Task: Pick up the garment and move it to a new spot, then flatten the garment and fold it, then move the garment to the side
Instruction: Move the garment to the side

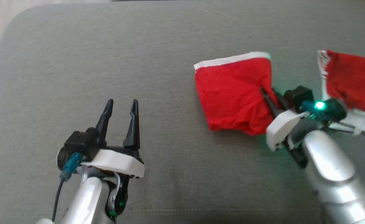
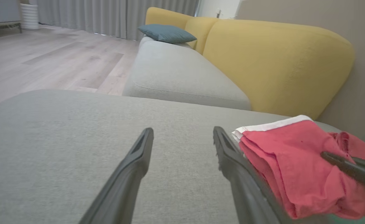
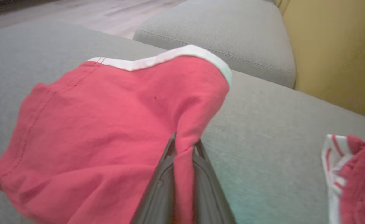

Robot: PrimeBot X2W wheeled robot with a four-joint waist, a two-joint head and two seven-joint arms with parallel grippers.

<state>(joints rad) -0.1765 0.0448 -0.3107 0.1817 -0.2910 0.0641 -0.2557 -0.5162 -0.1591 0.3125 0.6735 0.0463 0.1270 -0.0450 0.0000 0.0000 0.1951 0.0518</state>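
At the near left, the left gripper (image 1: pixel 122 102) hovers over the grey upholstered seat (image 1: pixel 76 46) with its two dark fingers spread wide and nothing between them. Right of centre lies the red cloth garment with a white hem band (image 1: pixel 229 93), doubled into a compact, somewhat rumpled packet. The right gripper (image 1: pixel 268 96) is pinched tight on its right edge. A second red cloth with striped white trim (image 1: pixel 353 77) sits at the far right. Folding looks largely done; shifting the garment aside seems to be what remains.
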